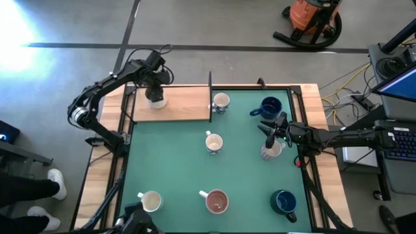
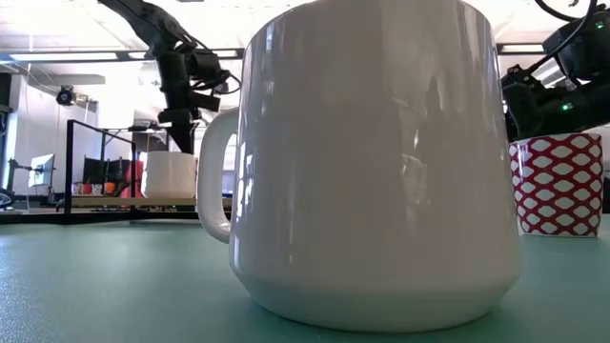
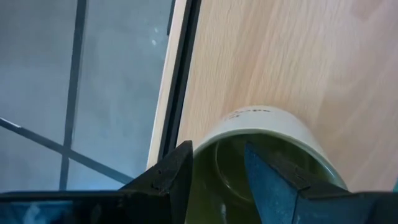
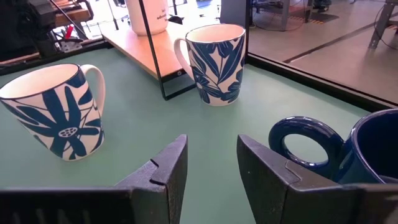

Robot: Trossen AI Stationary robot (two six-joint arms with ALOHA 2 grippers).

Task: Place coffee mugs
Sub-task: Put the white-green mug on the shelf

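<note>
So the left gripper point(image 1: 156, 93) straddles the rim of the green-lined mug point(image 1: 156, 99) — sitting on the wooden board point(image 1: 185, 104); I'd lift straight up so it doesn't tip; right gripper point(image 1: 272, 138) spread, empty, beside the navy mug point(image 1: 270, 107).

A green mat point(image 1: 240, 149) covers most of the table, and a light wooden board point(image 1: 182, 104) lies along its far left part, with a thin black upright frame point(image 1: 210, 97) standing at the board's right edge. Beyond the table's far side, an orange and black shop vacuum point(image 1: 313, 19) with a black hose sits on the grey floor point(image 1: 65, 26), which is crossed by dark lines. To the table's right are a laptop point(image 1: 400, 88) and a tangle of yellow and white cables point(image 1: 348, 88), and at the left edge of the overhead view a person's white shoes point(image 1: 52, 188) rest on the floor.
</note>
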